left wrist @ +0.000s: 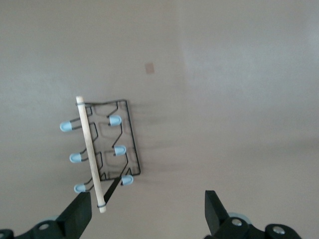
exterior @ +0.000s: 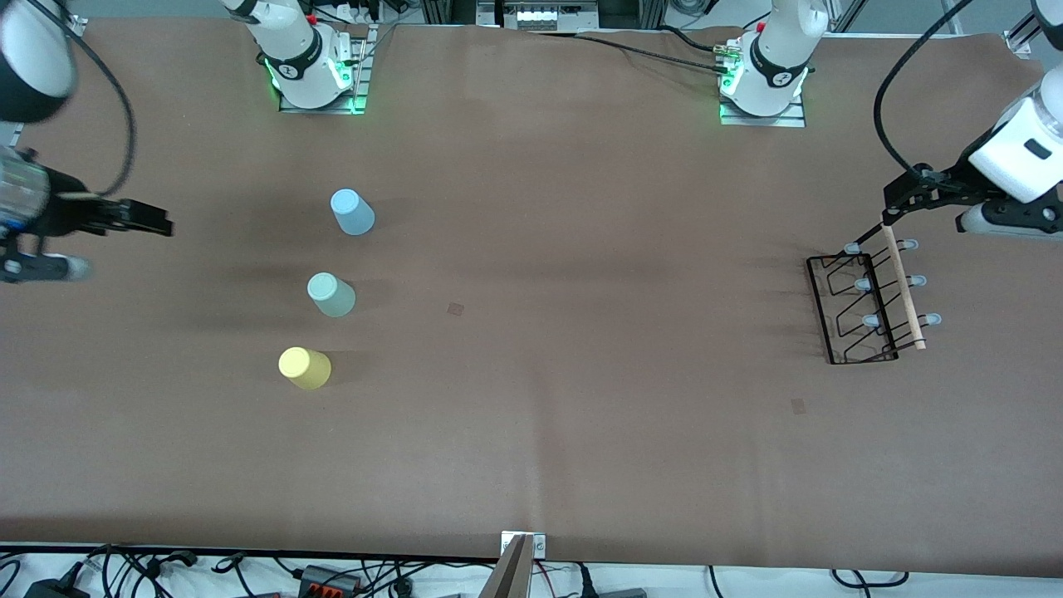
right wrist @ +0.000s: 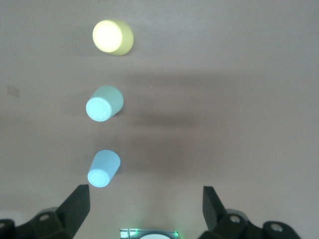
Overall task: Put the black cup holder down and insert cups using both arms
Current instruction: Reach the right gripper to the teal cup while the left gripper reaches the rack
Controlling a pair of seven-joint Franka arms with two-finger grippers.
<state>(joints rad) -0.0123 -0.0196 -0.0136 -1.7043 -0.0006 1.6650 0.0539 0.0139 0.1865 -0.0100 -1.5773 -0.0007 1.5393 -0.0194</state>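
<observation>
The black cup holder (exterior: 820, 311) lies on the table at the left arm's end, its wooden handle (exterior: 903, 286) toward the table's end. My left gripper (exterior: 901, 195) is open and empty, up over the table beside the handle's end. In the left wrist view the holder's handle (left wrist: 89, 149) lies just ahead of my left gripper (left wrist: 147, 214). Three cups stand upside down toward the right arm's end: light blue (exterior: 352, 212), sage green (exterior: 330, 294), yellow (exterior: 304, 368). My right gripper (exterior: 149, 218) is open and empty, beside them. The right wrist view shows the blue (right wrist: 103, 168), green (right wrist: 103, 104) and yellow (right wrist: 112, 37) cups.
The two arm bases (exterior: 311, 71) (exterior: 764, 79) stand at the table's edge farthest from the front camera. Small brown marks (exterior: 455, 309) (exterior: 798, 405) lie on the brown table cover. Cables run along the edge nearest the camera.
</observation>
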